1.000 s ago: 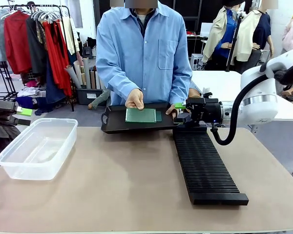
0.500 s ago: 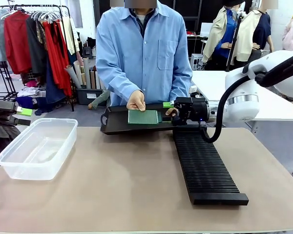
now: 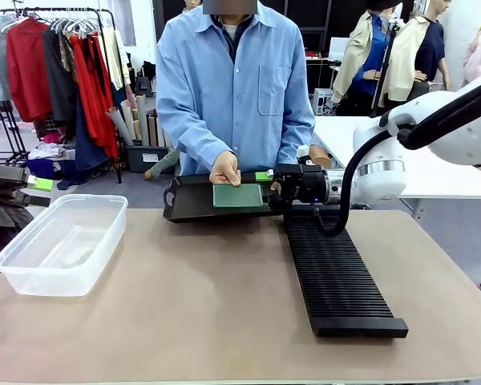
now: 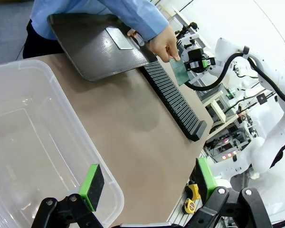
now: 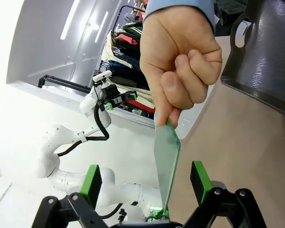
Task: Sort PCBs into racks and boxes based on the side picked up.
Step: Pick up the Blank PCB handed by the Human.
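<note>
One hand (image 5: pixel 178 57) dangles a PCB (image 5: pixel 167 161) between the right gripper's (image 5: pixel 146 182) spread fingers (image 5: pixel 91 183) (touching neither), beside a tray (image 5: pixel 270 71).

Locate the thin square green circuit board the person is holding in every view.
Front view: thin square green circuit board, centre, against the black handled tray.
Left wrist view: the board, upper right.
Right wrist view: the board, centre, edge-on.
Shared landmark: the person's hand pinching it.

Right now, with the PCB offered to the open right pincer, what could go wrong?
1. The person's hand pinches the PCB close ahead of the right pincer; closing might nip fingers.
2. The PCB sits off-centre in the open pincer, so it may twist or slip as the person lets go.
</note>
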`<state>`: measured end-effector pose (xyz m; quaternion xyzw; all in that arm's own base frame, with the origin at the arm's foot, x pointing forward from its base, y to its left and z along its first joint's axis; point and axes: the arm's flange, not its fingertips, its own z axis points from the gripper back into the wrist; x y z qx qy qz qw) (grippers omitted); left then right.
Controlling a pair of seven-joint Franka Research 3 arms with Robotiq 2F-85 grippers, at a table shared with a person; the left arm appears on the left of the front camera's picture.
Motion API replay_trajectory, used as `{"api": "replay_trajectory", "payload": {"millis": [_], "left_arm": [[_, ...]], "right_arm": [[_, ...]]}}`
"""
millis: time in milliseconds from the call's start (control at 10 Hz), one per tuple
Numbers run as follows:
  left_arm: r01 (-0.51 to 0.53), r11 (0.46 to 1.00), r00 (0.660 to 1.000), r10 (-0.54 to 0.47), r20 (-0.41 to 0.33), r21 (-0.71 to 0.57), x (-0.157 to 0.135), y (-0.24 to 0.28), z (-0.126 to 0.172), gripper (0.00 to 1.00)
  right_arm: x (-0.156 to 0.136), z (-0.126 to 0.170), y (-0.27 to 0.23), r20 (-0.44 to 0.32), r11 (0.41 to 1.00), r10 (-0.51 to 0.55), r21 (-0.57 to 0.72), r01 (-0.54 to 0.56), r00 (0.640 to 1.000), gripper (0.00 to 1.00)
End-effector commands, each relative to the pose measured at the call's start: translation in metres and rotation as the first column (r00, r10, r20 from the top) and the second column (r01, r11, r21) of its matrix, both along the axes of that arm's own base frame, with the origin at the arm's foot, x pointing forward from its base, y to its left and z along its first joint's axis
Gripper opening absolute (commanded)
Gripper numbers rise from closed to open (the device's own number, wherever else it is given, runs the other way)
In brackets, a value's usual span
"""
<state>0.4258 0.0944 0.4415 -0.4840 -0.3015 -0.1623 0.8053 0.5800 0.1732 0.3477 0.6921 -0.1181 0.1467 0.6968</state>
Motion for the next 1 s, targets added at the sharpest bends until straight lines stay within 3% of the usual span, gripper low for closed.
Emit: {"api": "replay_trajectory", "payload": {"millis": [0,400,500,700,900], "left_arm": [[-0.003,1.000,1.000,0.003,0.005,-0.003,-0.0002,-0.0001,0.0018,1.00],[-0.003,1.000,1.000,0.003,0.005,-0.003,-0.0002,-0.0001,0.0018,1.00],[-0.003,1.000,1.000,0.003,0.005,-0.003,-0.0002,-0.0001,0.0018,1.00],[-0.003,1.000,1.000,0.003,0.005,-0.003,-0.0002,-0.0001,0.0018,1.00],[-0.003,1.000,1.000,0.003,0.005,-0.003,-0.0002,-0.0001,0.0018,1.00]], "right_arm": [[0.0123,0.0020,0.0127,0.018,0.999,0.022,0.027,-0.022,1.000,1.00],[0.0161,-0.0021,0.0169,0.014,0.999,0.036,0.021,-0.036,0.999,1.00],[0.0165,-0.0021,0.0161,0.014,0.999,0.036,0.021,-0.036,0.999,0.95],[0.0161,-0.0032,0.0151,0.003,0.999,0.042,0.018,-0.042,0.999,0.80],[0.0164,-0.0029,0.0146,-0.021,0.999,0.042,0.027,-0.042,0.999,0.53]]}}
